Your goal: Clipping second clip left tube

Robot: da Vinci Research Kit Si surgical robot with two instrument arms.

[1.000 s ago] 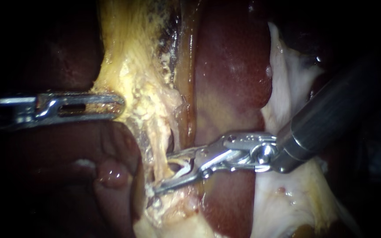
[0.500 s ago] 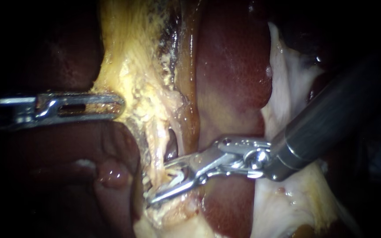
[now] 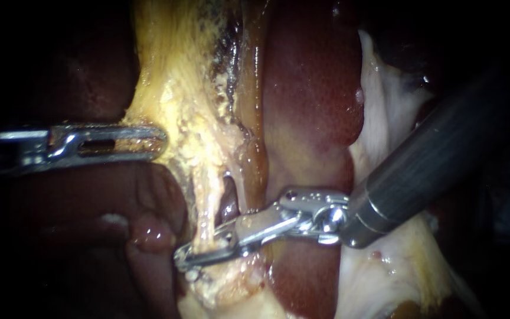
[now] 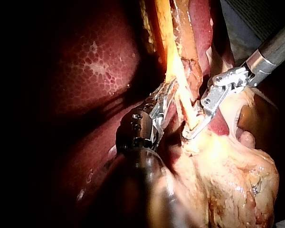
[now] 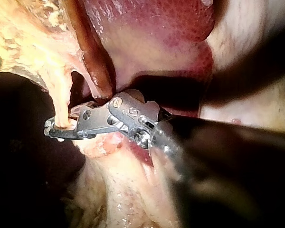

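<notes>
Jaws on the right instrument [image 3: 199,257] are nearly together now, clamped across the left tube [image 3: 206,201] from both sides. Site is low on the tube, just above the fatty mound [image 3: 231,289] it runs into.

Change over the last second: those jaws stood wide apart with an open clip showing between them, tips short of the tube's far edge. Half a second ago they were narrower and further across. Now the tips poke past the far side and the gap is almost gone. Clip can't be told from the jaws any more, so I can't confirm it's formed. My read is that the squeeze is under way or just finishing. No other clip on the tube that I can pick out.

Left instrument [image 3: 157,142] is unchanged, jaws closed on the edge of the yellow tissue [image 3: 172,88], well apart from the clamp site. Probably what keeps the tube taut.

Tube axis runs roughly up-down in the endoscope view. It's a thin pale strand, upper end into the yellow tissue, lower end into the mound. A dark gap [image 3: 228,204] separates it from the browner tube [image 3: 249,171] beside the liver [image 3: 314,100]. Right jaws cross it near square, slightly slanted. Right wrist view agrees, with the tube passing between the jaws near their tips.
</notes>
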